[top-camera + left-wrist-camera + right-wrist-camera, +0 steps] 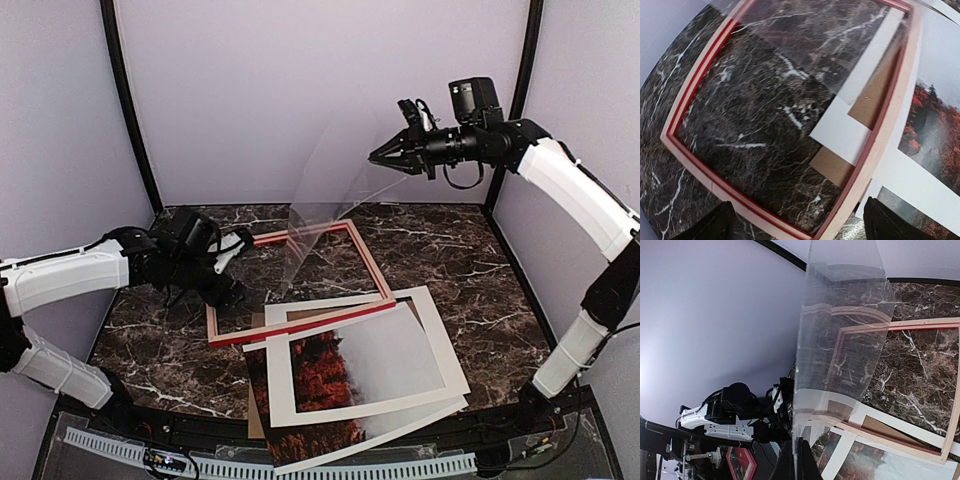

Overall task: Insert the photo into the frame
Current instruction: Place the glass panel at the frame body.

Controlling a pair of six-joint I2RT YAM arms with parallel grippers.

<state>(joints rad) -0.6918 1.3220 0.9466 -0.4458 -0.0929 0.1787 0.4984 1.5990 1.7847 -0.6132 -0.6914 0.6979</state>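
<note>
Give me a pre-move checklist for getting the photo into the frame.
1. Clear sheet secure in right gripper: ok, pinched at one edge, raised.
2. Sheet off the frame: cannot tell.
3. Frame opening free: not ok, white mat and brown board show inside it.
4. Photo free to lift: not ok, the mat lies on it.
5. Left gripper ready: ok, open above the frame.

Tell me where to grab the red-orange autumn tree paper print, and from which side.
Probably the print by its near strip, poking out past the white mat border lying on top. Come in low from the near side; it lies flat.
</note>
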